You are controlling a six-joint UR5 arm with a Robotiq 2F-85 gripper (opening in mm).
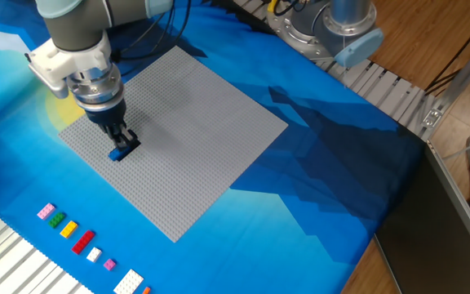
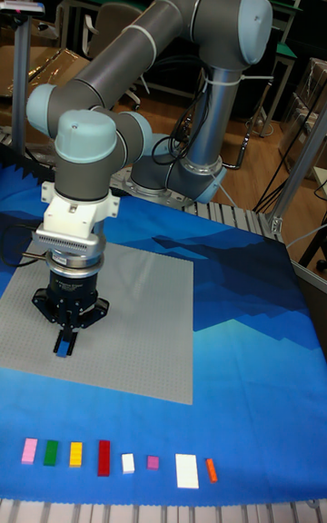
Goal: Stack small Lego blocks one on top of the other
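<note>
Jaws clamped on the blue Lego block (image 1: 121,153), pressing it down onto the grey baseplate (image 1: 194,139) near its left edge; spare coloured bricks (image 2: 104,457) line the desk's front edge, well apart from it

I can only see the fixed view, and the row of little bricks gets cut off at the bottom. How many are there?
Observer: Eight, from the pink brick to the orange brick.
Operator: Which is biggest?
Observer: The large white brick beside the orange one.
Operator: How does the robot bend?
Observer: The arm arches high, then the gripper points straight down at the blue brick.
</note>
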